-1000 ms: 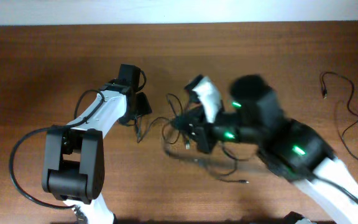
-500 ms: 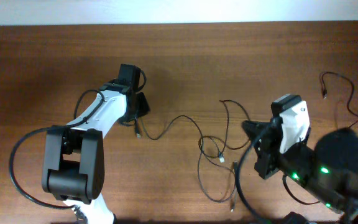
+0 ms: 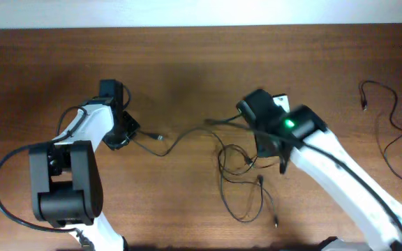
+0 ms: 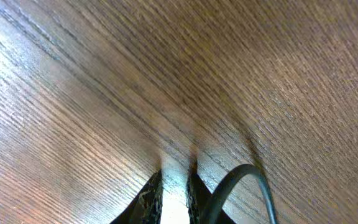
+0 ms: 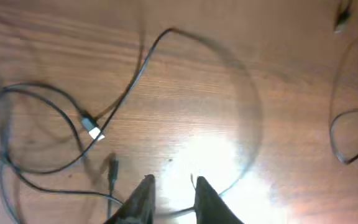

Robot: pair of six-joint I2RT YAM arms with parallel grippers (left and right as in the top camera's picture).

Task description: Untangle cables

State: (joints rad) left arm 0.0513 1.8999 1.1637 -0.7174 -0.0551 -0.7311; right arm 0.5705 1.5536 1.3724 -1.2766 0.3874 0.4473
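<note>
Hovering the right claw (image 5: 173, 182) released and empty above the cables (image 5: 91, 124) sprawling in loose loops mid-desk (image 3: 187, 70). Poising the left claw (image 4: 174, 177) nearly clenched beside one cable's far end, not showing whether grasping it.

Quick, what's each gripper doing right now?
Left gripper: nearly closed; whether it pinches a cable cannot be told.
Right gripper: slightly open, holding nothing.

Glossy brown wood-grain table (image 3: 187, 70)
</note>
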